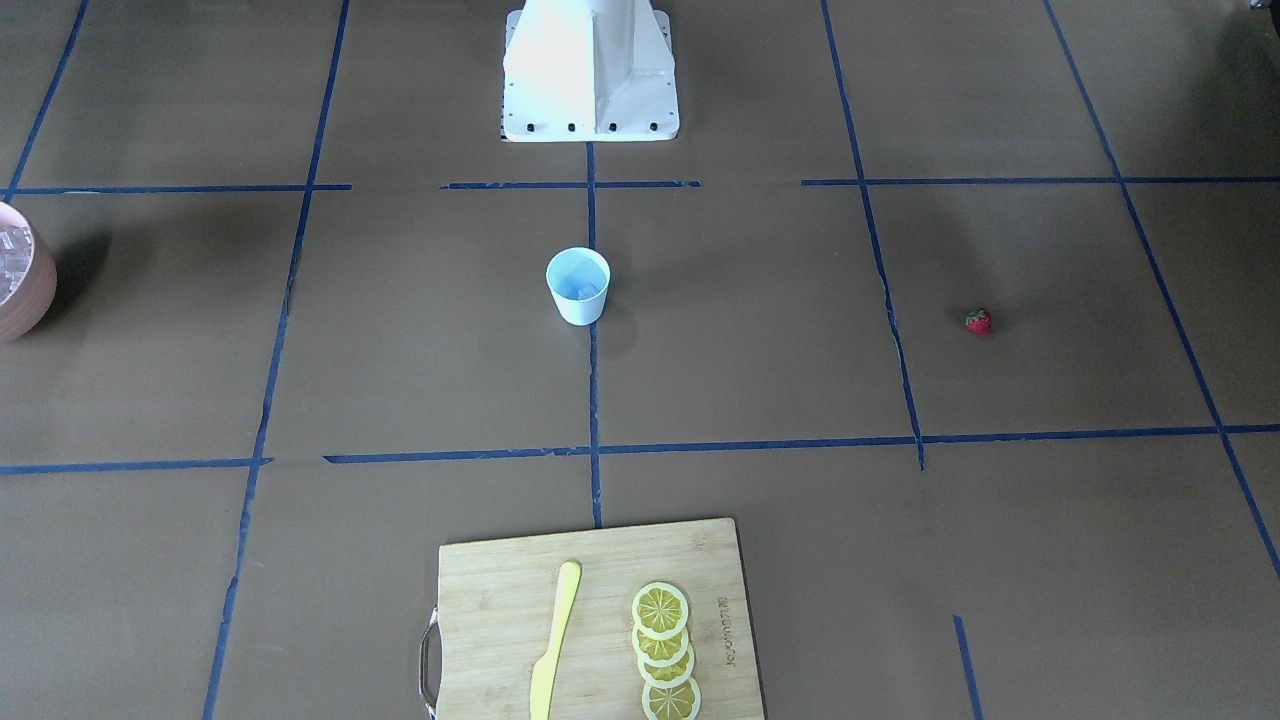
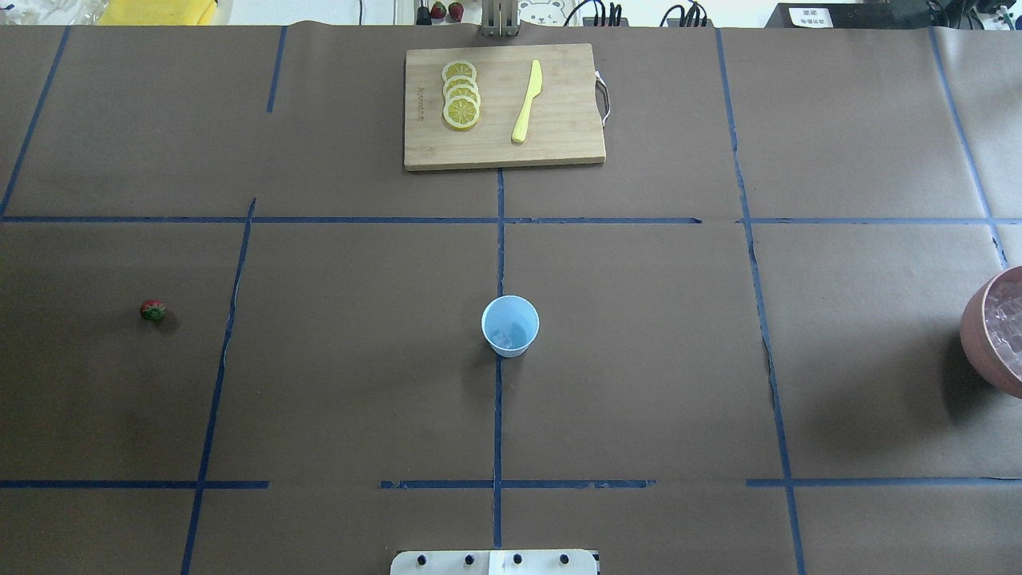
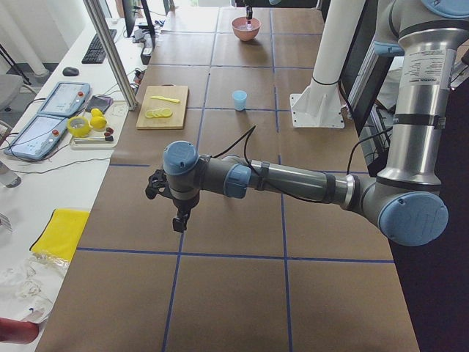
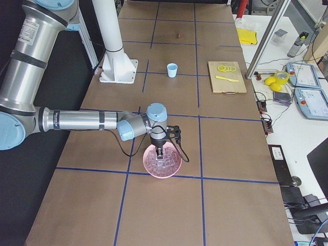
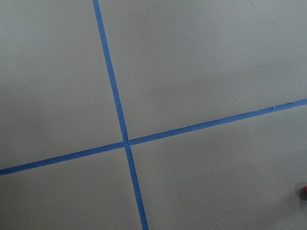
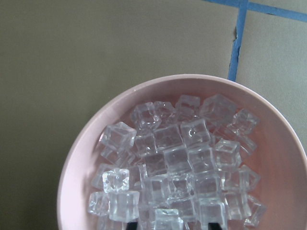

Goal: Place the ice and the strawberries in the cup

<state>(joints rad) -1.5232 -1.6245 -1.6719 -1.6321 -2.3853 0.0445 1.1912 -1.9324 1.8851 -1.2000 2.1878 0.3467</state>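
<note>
While the right gripper (image 6: 175,226) hangs parted and empty just above the bowl's (image 6: 82,149) ice (image 6: 177,158), the cup (image 2: 520,316) seemingly holds some already; the strawberry (image 2: 152,311) lies loose, apart from the left gripper (image 3: 178,222), whose opening I cannot tell.

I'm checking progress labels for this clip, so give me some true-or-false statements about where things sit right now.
1. The tiny red strawberry lies inside the pale-blue plastic cup. False: it lies on the table, far from the cup.
2. The pinkish bowl holds many clear ice cubes. True.
3. The yellow lemon slices lie on the wooden cutting board. True.
4. The yellow plastic knife lies beside the cup. False: it is on the board.
5. The right gripper hangs over the bowl. True.
</note>
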